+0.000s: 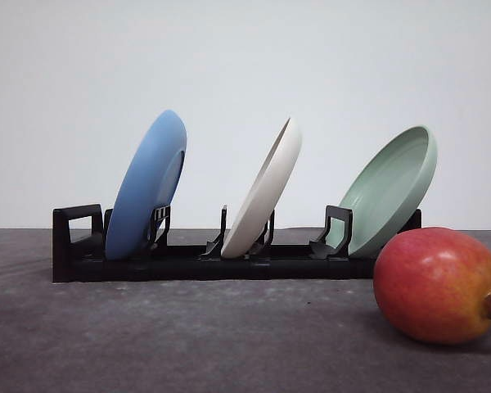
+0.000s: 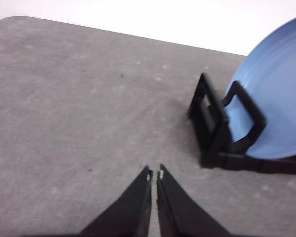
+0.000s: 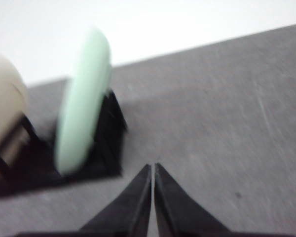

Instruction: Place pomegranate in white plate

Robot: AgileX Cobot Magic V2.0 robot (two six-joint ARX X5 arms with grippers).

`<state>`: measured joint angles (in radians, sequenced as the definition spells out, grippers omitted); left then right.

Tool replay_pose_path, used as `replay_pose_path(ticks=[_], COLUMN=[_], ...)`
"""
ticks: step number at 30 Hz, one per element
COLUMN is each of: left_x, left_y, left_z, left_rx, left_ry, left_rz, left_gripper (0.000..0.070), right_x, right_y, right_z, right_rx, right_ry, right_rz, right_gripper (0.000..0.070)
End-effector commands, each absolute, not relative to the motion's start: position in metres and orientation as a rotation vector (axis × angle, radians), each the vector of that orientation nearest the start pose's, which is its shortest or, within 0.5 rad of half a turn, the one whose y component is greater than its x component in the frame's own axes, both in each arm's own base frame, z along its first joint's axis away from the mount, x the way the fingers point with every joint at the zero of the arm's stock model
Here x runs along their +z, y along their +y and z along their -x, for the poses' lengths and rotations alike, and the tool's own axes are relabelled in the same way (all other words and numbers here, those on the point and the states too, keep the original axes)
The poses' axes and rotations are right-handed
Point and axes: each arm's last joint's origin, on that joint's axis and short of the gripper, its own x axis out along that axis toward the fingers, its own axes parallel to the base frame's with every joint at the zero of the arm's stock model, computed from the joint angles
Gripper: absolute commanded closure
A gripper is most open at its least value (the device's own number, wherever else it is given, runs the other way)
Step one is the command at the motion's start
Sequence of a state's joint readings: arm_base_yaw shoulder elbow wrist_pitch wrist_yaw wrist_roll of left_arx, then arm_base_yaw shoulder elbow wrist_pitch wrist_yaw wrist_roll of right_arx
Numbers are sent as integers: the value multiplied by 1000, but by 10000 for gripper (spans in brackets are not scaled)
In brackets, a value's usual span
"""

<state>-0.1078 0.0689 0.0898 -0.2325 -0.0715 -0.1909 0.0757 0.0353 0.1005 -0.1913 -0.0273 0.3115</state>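
The pomegranate (image 1: 438, 284), red with yellow-orange patches and a dark stub, lies on the grey table at the near right. The white plate (image 1: 266, 190) stands tilted on edge in the middle slot of a black rack (image 1: 188, 262); its cream edge (image 3: 2, 108) also appears in the right wrist view. My left gripper (image 2: 154, 174) is shut with nothing in it, hovering over bare table beside the rack's end. My right gripper (image 3: 153, 168) is shut and holds nothing, over the table near the green plate's end of the rack.
A blue plate (image 1: 151, 184) leans in the rack's left slot and a pale green plate (image 1: 393, 187) in the right slot, just behind the fruit. The blue plate (image 2: 274, 98) and the green plate (image 3: 84, 108) stand close to the wrists. Open table lies in front of the rack.
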Motion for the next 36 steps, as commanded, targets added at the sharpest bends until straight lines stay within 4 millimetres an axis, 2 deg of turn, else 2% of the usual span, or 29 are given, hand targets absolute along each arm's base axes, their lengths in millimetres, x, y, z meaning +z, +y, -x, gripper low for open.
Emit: replay_pose_path(ticks=[1, 10, 14, 20, 26, 35, 36], left_x=[187, 266, 301, 341, 356, 356, 356], left_y=[-9, -22, -30, -41, -49, -49, -49], left_z=[-93, -108, -118, -125, -125, -125, -125], left_rx=[-35, -309, -513, -881, -1108, -1111, -1111], left_ry=[174, 294, 357, 361, 342, 341, 341], left_rz=[213, 221, 164, 92, 111, 109, 109], left_gripper=[696, 697, 697, 698, 699, 695, 679], right_x=[195, 277, 311, 348, 362, 362, 362], right_y=[8, 12, 17, 23, 25, 25, 25], right_z=[-90, -83, -84, -90, -96, -98, -98], right_rx=[89, 229, 397, 625, 705, 705, 705], right_ry=[108, 275, 349, 340, 298, 295, 295], right_rz=[-394, -371, -260, -157, -147, -145, -145], right_gripper=[696, 696, 696, 696, 696, 692, 674])
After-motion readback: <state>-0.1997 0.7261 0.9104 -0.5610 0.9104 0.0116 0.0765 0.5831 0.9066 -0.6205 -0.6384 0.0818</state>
